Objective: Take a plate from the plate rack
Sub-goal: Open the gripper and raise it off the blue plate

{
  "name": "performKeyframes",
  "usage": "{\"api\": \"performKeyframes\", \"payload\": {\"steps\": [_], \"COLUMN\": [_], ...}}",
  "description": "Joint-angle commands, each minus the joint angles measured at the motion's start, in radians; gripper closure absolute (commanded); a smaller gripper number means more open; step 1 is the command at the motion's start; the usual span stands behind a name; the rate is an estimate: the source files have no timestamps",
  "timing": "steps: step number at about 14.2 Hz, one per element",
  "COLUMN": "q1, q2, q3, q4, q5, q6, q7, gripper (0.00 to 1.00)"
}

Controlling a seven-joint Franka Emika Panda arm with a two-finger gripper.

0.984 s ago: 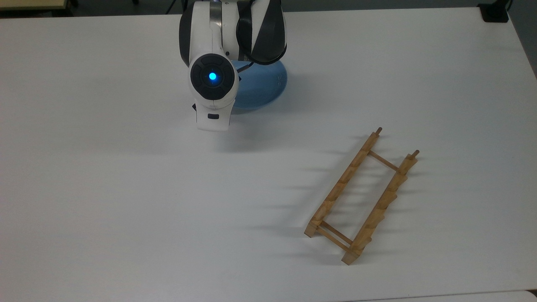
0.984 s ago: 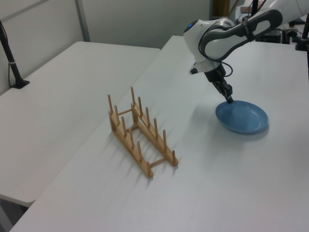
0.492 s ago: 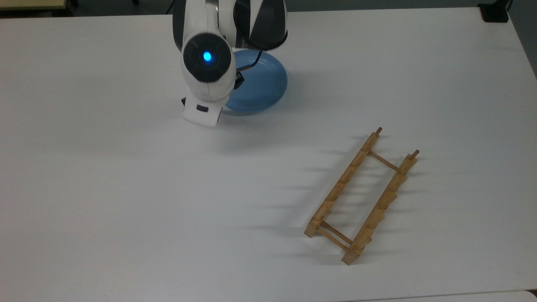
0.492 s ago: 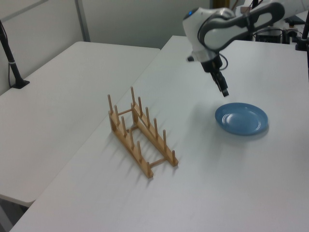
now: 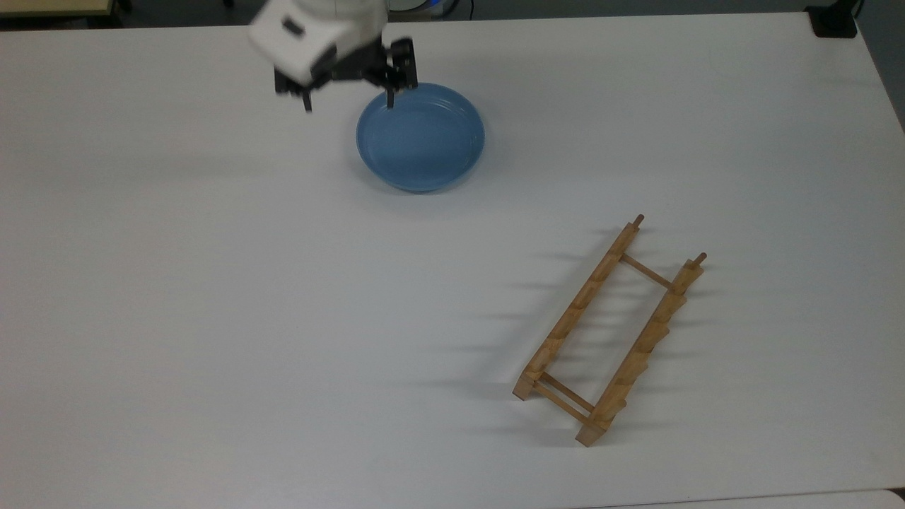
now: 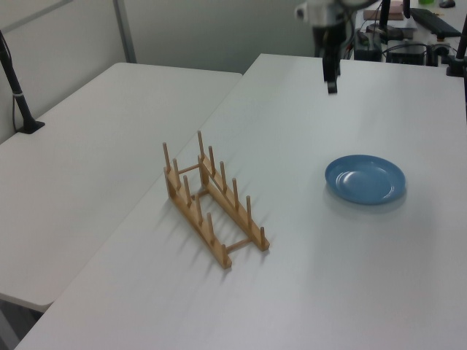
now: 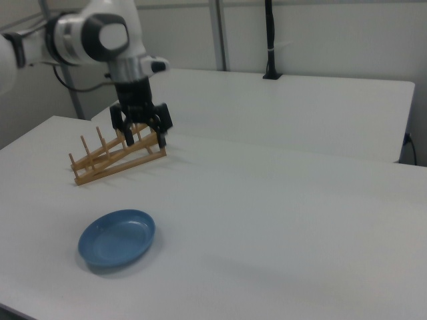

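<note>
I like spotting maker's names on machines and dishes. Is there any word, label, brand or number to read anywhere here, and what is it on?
None can be read.
The plate: plain blue, no mark to be seen.
The plate rack: bare wood, no label.
The gripper and the white arm: no lettering can be made out.
The table: plain white, no sign.

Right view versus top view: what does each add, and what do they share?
Right view: the plate rack's upright pegs side-on, and a black post on a second table behind. Top view: the plate rack's two rails and cross dowels in plan. Both: the plate lying flat on the table, apart from the plate rack, and the open hand above the table, holding nothing.
</note>
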Motion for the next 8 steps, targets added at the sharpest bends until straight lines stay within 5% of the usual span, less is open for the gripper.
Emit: {"api": "performKeyframes", "payload": {"steps": [1,8], "q1": [0.006,-0.001], "q2": [-0.137,-0.168], "q3": [-0.001,-0.004], "q4": [-0.056,-0.065], "q5": [0.006,0.009], "q6": [-0.015,-0.012], "q7": [0.123,0.161], "gripper": [0.0,0.0]}}
